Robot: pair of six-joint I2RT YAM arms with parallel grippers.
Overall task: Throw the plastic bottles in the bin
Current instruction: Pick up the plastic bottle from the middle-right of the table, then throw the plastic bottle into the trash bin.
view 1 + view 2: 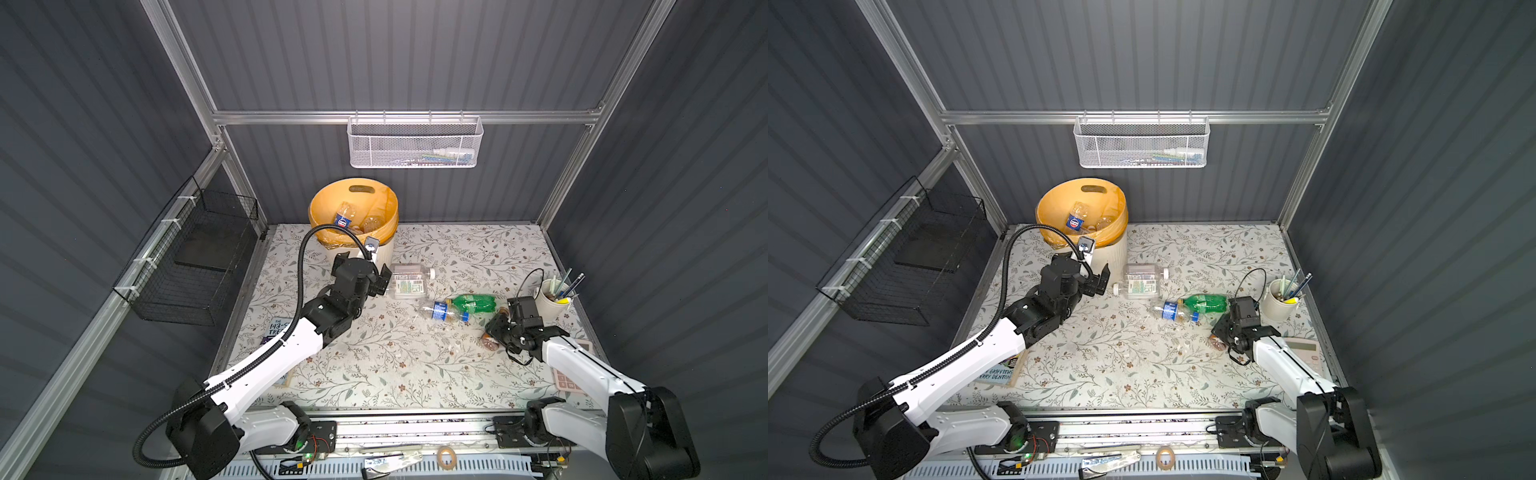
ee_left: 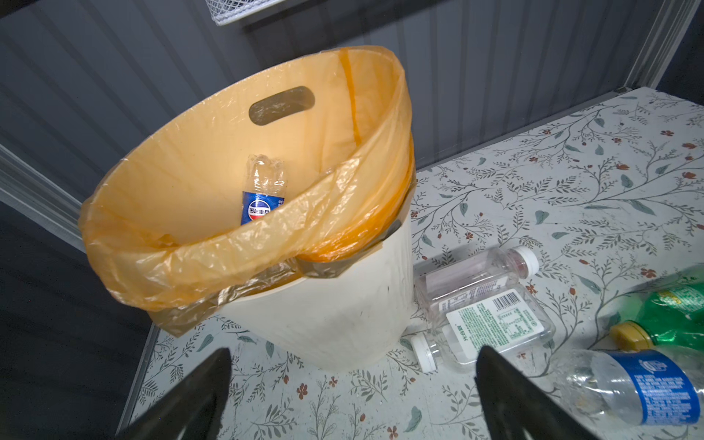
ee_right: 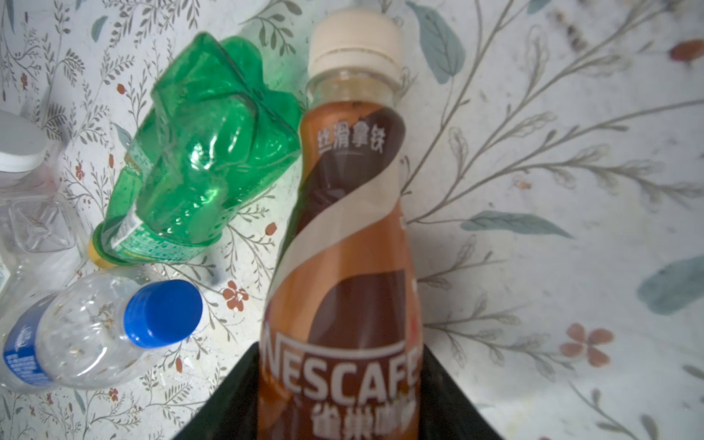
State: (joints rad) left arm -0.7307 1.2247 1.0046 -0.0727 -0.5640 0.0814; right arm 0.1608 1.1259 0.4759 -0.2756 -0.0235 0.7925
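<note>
Your right gripper (image 3: 341, 365) sits over the coffee bottle (image 3: 344, 213) with a black finger pressed to each side of its lower body, so I judge it clamped. You cannot tell whether the bottle is clear of the mat (image 3: 533, 266). Its long axis runs straight out from the jaws, with the cap at the end away from the wrist.

In both top views the wrist hides that grip, and only the bottle's two ends show at the right of the frame. What those views do give you is the route. The bin (image 1: 328, 195) stands at upper centre-left, well apart from the held bottle and up and to the left of it. The green bottle (image 1: 473, 303), a blue-labelled bottle (image 1: 442, 311) and two square bottles (image 1: 409, 282) lie between.

Your left gripper (image 1: 363, 268) is far nearer, just beside the bin's wall, with its jaws wide apart on nothing. Its wrist view looks into the bin, where a crushed bottle (image 2: 263, 190) already lies against the liner.
</note>
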